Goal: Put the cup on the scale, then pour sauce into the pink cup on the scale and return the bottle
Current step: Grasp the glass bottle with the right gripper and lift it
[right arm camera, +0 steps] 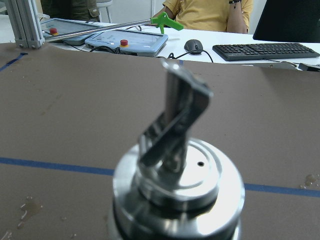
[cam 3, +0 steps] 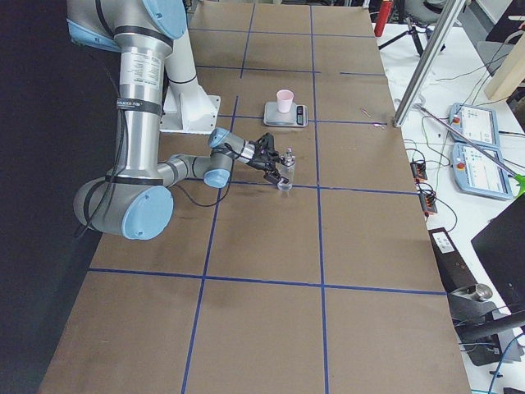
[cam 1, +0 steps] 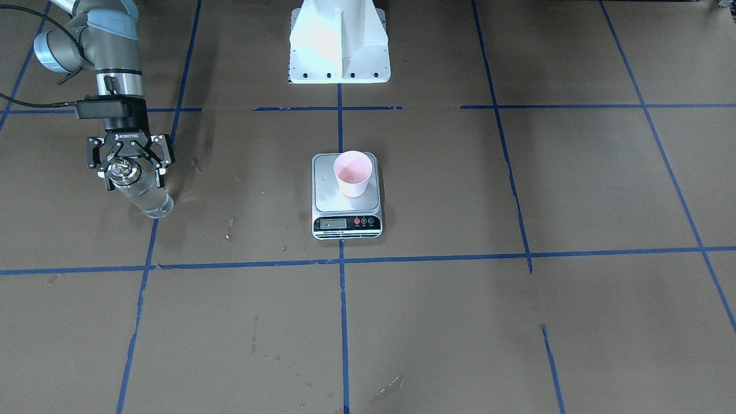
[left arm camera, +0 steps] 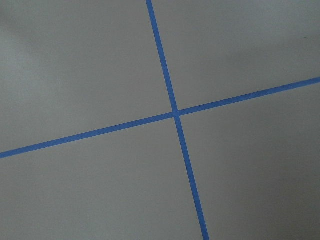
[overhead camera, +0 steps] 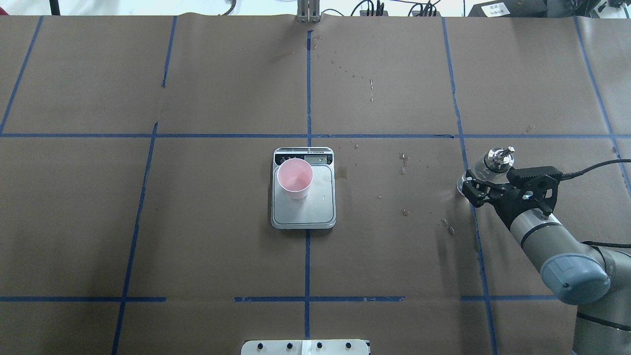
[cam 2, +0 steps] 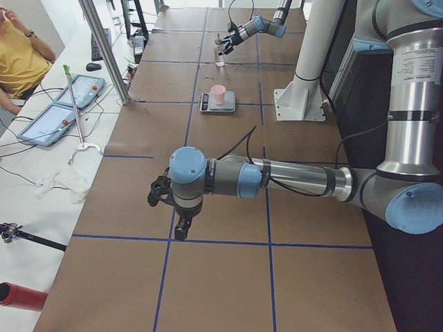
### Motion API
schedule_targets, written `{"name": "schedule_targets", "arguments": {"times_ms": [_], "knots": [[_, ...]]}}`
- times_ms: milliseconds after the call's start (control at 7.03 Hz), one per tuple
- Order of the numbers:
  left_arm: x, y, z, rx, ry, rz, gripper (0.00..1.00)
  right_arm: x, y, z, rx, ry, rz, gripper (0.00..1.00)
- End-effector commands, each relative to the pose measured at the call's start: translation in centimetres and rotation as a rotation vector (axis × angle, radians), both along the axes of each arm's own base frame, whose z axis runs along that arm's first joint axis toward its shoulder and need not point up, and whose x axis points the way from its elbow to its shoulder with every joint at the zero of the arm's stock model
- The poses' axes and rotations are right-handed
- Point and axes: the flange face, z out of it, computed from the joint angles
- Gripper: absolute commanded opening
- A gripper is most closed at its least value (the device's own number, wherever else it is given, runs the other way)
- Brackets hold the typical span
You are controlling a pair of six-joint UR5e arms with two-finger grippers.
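1. Far left: cannot judge the finger state of the left gripper (cam 2: 169, 211) from the side view alone. Carries nothing visible and hangs over bare table (overhead camera: 197, 222), well apart from the task's things. Probably plays no part in the step in hand.
2. Centre: counts as done, the first step. Shows the cup (overhead camera: 295, 178) upright on the scale (overhead camera: 315, 212), inside the steel platform and a little toward the robot's left of its middle.
3. Same spot: shows only plain pink inside the cup, with no liquid made out. Cannot read the display (cam 1: 333, 223) either, being too small. Leaves the pour unproven.
4. Between scale and bottle: shows wet spots (overhead camera: 404, 159) scattered over the brown paper. Hints at stray liquid, yet settles nothing about the pour.
5. Right: finds the bottle (cam 1: 146, 198) upright with its base on the table, well apart from the scale. Has the right gripper (cam 1: 135, 184) around it, fingers open on both sides of the glass just under the metal collar. Reads as an open gripper, not a clamped hold. Fills the right wrist view with the spout (right arm camera: 182, 120).
6. Judgement: either pour not yet begun, or bottle already back in place with only the gripper's retreat left. Leans toward the former, given the dry-looking cup, leaving the grasp, lift, carry, tilt over the cup, and return.
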Motion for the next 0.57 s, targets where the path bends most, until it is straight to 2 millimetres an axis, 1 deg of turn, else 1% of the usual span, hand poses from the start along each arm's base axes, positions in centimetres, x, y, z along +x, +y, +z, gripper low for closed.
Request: {"name": "schedule_targets", "arguments": {"times_ms": [0, 142, 285, 427], "knots": [[0.0, 0.0, 0.01, 0.0, 0.0, 0.0, 1.0, 0.08, -0.26, -0.24, 0.003, -0.002, 0.005, 1.0], [0.0, 0.0, 0.01, 0.0, 0.0, 0.0, 1.0, 0.19, -0.37, -0.24, 0.005, 0.001, 0.006, 0.99], [0.0, -0.01, -0.01, 0.001, 0.0, 0.0, 1.0, 0.19, -0.37, -0.24, 0.005, 0.001, 0.006, 0.56], [0.0, 0.0, -0.07, 0.001, 0.0, 0.0, 1.0, 0.41, -0.57, -0.38, 0.007, 0.002, 0.009, 0.01]]}}
